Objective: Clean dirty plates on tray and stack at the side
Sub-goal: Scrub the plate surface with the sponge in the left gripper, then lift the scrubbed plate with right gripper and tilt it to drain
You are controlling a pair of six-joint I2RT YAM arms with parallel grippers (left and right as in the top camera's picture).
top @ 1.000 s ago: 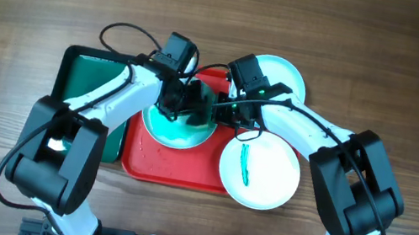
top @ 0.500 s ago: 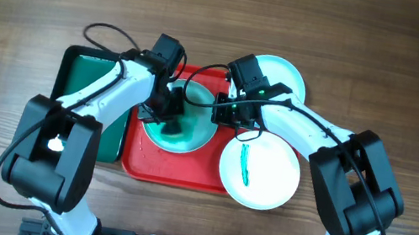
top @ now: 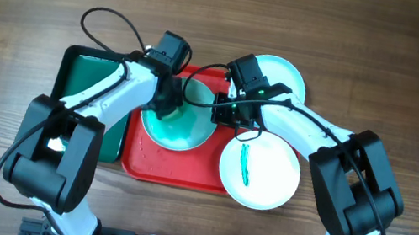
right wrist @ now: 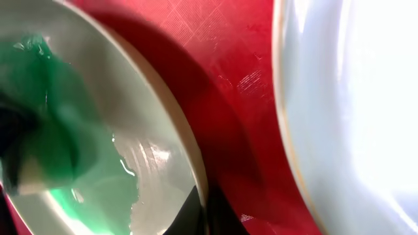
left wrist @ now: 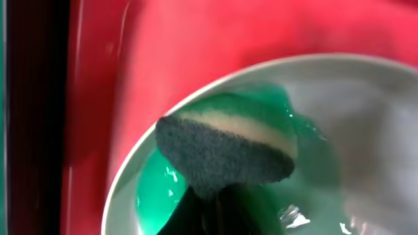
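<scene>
My left arm (top: 115, 93) and right arm (top: 301, 129) crowd the middle of the red tray (top: 152, 163), two plates (top: 263, 178) block its right edge, leaving its near-left corner free.

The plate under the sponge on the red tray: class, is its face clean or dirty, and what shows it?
Dirty: teal-green liquid covers much of the plate, smeared around the sponge pressed on its face.

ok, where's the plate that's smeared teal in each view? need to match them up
Overhead: teal-smeared plate sits at centre, on the left part of the red tray.
Left wrist: the plate fills the lower right, with the sponge on it.
Right wrist: the plate is on the left, its rim running diagonally to the bottom edge.
Shared landmark: the red tray under the plate, seen in all three views.
</scene>
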